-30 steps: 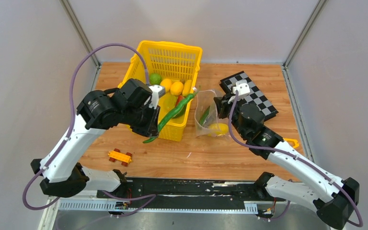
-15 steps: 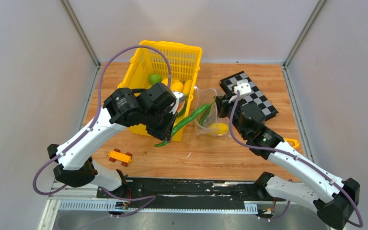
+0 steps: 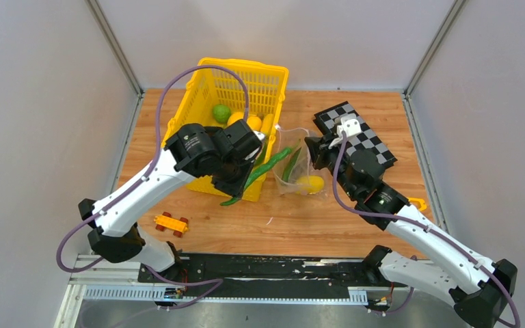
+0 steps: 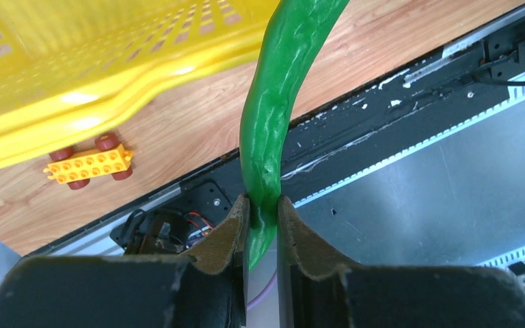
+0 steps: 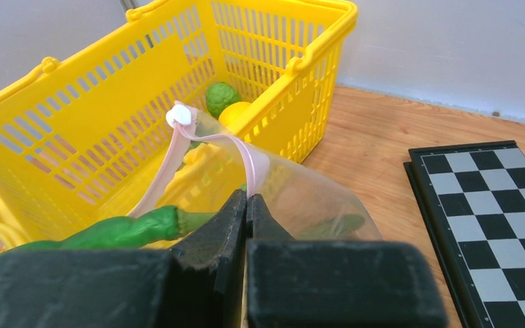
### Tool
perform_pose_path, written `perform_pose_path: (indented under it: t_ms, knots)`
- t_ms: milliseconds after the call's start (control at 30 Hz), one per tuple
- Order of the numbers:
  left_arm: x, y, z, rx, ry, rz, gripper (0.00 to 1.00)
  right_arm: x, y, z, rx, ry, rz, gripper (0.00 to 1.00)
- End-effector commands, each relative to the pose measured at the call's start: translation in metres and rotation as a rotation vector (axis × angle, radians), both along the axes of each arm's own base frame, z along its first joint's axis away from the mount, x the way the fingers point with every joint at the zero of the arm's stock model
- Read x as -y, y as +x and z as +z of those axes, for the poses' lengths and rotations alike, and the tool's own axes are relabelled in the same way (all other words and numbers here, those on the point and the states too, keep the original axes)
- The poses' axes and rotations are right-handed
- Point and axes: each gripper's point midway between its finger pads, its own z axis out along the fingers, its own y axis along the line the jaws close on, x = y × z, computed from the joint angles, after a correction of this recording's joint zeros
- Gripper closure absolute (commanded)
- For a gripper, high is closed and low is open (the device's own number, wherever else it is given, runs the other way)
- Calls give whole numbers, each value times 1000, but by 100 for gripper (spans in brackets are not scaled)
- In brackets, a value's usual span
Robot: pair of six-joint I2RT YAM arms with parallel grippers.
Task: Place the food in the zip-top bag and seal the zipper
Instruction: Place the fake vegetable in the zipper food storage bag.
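In the left wrist view my left gripper (image 4: 263, 208) is shut on the lower end of a long green pod (image 4: 280, 102). From above, that pod (image 3: 263, 169) slants up from the basket's front corner, its tip at the mouth of the clear zip-top bag (image 3: 294, 174). My right gripper (image 5: 247, 198) is shut on the bag's pink zipper (image 5: 178, 147) and holds the mouth up. The zipper's white slider (image 5: 178, 116) shows at the top. A yellow lemon (image 3: 311, 183) and another green pod (image 3: 289, 165) lie inside the bag. More food sits in the yellow basket (image 3: 246, 68): a green ball (image 3: 221, 112) and yellow fruits (image 3: 253, 123).
An orange toy car (image 3: 171, 223) sits on the wooden table near the left arm's base. A chequerboard (image 3: 372, 143) lies behind the right arm. A small yellow object (image 3: 417, 203) peeks out at the table's right edge. Grey walls close in on three sides.
My left arm has moved slightly right with the green pod, still over the basket's front. The right gripper has kept its hold on the zipper.
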Motion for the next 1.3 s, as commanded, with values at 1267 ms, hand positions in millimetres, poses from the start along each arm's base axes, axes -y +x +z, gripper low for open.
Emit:
perform_pose_path:
  t_ms: [1267]
  knots:
    - [140,92,3,172,-252,-31,77,-38,-62,22,27,184,293,100]
